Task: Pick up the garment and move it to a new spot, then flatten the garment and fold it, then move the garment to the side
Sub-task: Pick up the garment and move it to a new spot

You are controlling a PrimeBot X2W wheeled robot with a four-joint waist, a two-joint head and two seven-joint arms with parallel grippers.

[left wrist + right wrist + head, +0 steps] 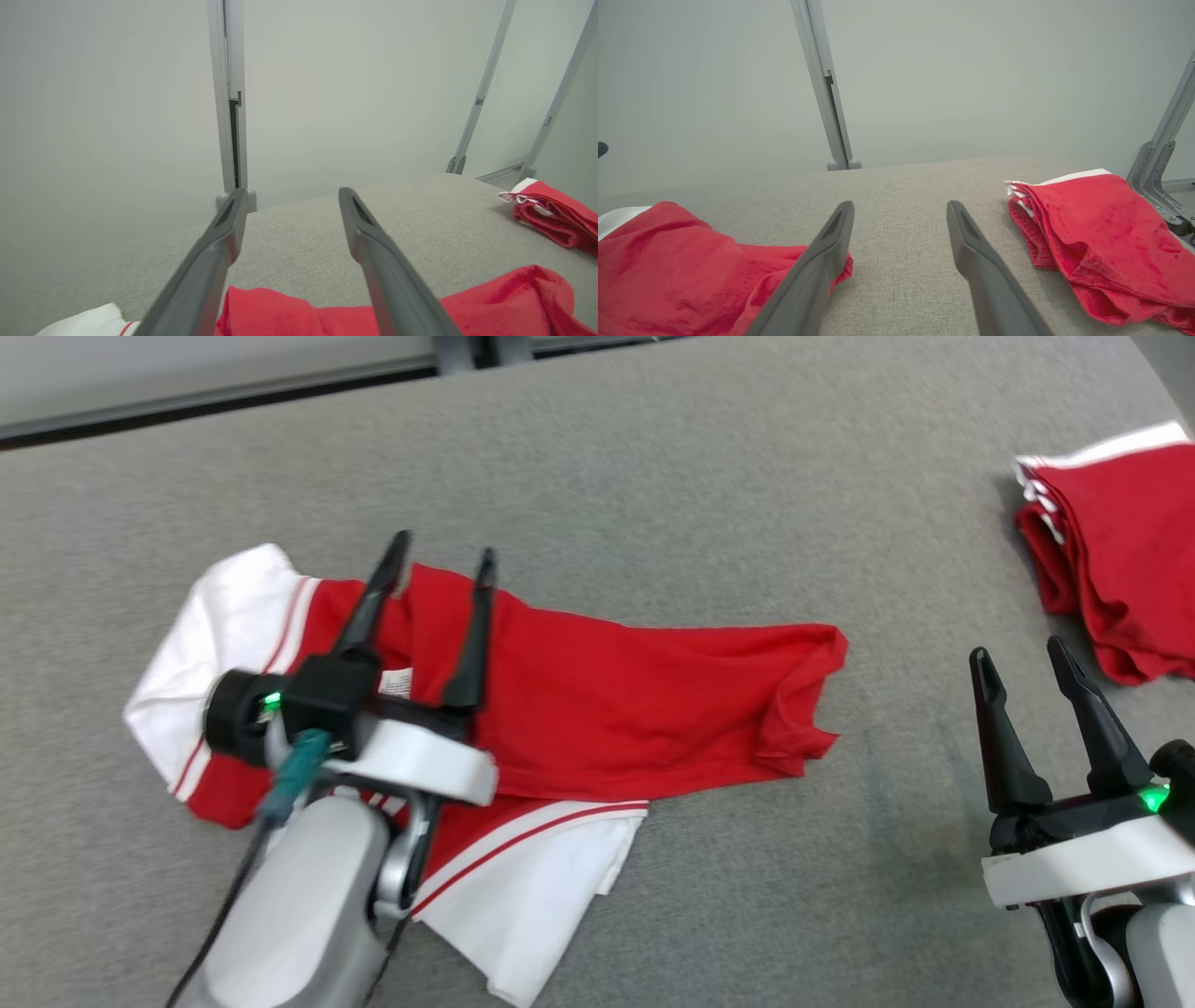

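Left pincer (443, 547) gapes above the rumpled red-and-white garment (607, 691)

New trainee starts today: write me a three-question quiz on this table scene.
1. True or false: the left gripper is shut on the shirt.
2. Where does the folded pile lie? A: on the table's far right; B: under the left gripper; C: on the shirt.
3. Fill in: the shirt's body is red, its sleeves mainly ____.
Key: 1 false, its jaws stand open over the shirt; 2 A; 3 white.
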